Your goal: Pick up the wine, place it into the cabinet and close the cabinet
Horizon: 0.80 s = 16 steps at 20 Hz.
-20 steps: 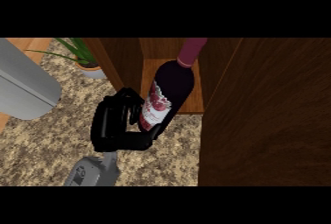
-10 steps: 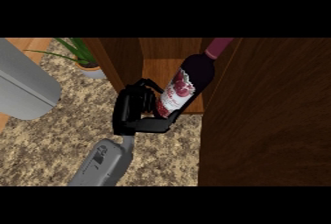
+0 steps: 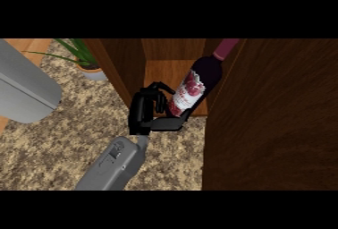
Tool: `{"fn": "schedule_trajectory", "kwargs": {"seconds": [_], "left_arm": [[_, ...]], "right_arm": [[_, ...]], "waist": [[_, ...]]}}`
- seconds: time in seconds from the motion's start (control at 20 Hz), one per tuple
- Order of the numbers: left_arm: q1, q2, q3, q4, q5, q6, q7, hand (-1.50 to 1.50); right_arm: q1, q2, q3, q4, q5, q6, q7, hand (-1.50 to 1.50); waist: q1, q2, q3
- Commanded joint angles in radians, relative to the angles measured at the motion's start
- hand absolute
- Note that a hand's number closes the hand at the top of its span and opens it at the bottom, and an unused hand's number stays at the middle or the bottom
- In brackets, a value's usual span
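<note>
The wine bottle (image 3: 196, 85) is dark, with a red-and-white label and a magenta cap. It leans up and to the right inside the open wooden cabinet (image 3: 162, 71). Its neck stops just left of the edge of the open cabinet door (image 3: 277, 116), and its base hangs over the shelf's front edge. My left hand (image 3: 146, 112) is shut on the bottle's lower part from the left, fingers curled round it. The right hand does not show.
The dark wooden door fills the right side, close to the bottle. A potted green plant (image 3: 86, 62) stands left of the cabinet on the speckled counter (image 3: 59, 147). A large grey rounded shape (image 3: 23, 89) sits at the left edge.
My left hand has carried the bottle up and to the right, further into the cabinet. The bottle's neck now reaches the door's edge.
</note>
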Motion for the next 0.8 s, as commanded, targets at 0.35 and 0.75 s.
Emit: {"fn": "schedule_trajectory", "kwargs": {"seconds": [0.35, 0.75], "left_arm": [[-0.059, 0.000, 0.044, 0.276, 0.120, -0.078, -0.169, 1.50], [-0.096, 0.000, -0.007, 0.404, 0.334, -0.155, -0.294, 1.50]], "right_arm": [[0.005, 0.000, -0.007, 0.002, -0.012, -0.004, 0.022, -1.50], [0.017, 0.015, 0.008, 0.081, 0.017, 0.032, -0.078, -1.50]], "waist": [[0.000, 0.000, 0.000], [-0.010, 0.003, 0.000]]}}
